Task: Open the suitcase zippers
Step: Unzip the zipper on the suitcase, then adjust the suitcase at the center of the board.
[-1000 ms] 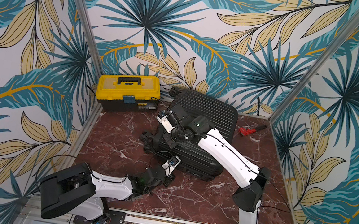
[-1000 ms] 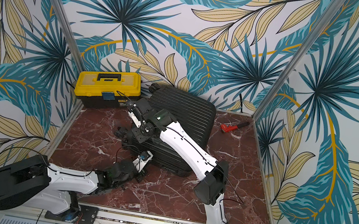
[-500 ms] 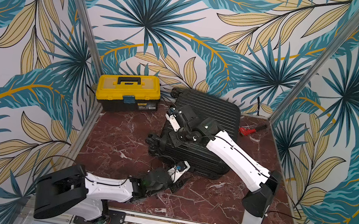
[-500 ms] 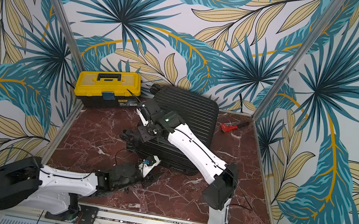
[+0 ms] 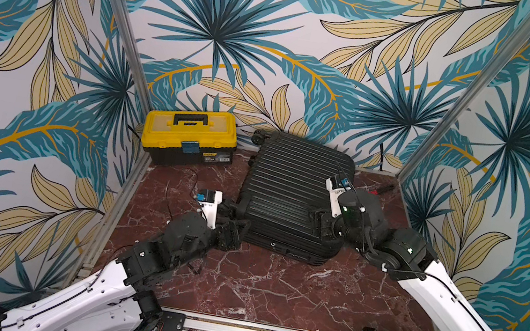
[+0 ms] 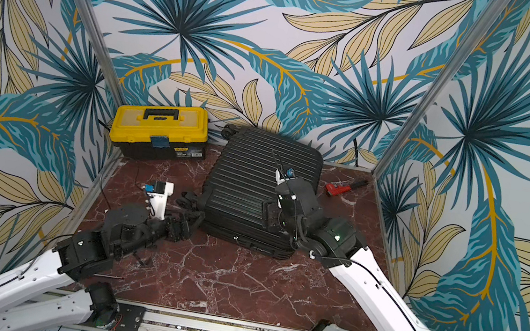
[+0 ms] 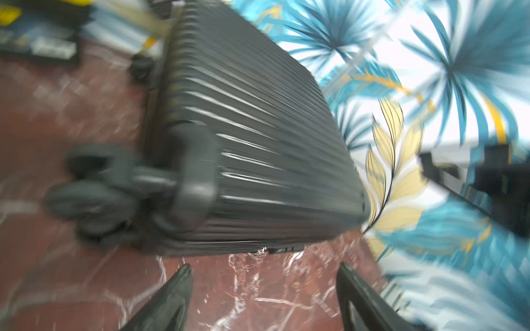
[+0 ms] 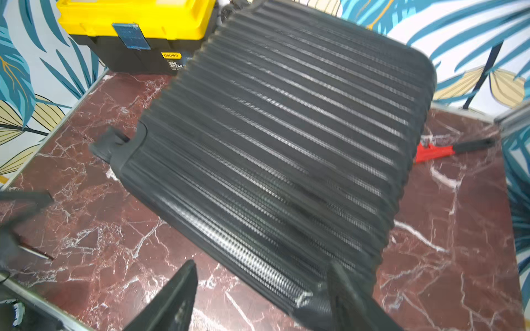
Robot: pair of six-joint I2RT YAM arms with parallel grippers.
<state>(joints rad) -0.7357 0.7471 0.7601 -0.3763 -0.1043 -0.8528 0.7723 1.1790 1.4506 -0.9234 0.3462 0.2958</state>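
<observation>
Left fingers (image 7: 175, 298) and right fingers (image 8: 177, 298) are standing wide apart, gripping nothing. The large black ribbed hard-shell suitcase (image 5: 291, 193) is lying shut on the red-brown marble worktop (image 5: 271, 285), just ahead of the left fingers, with one corner close beneath the right. Its thin black zipper (image 7: 229, 248), with a small pull (image 7: 261, 251), is facing the left fingers. Likely fault: the fingers pinching shell rather than pull and dragging the unbraced case.
</observation>
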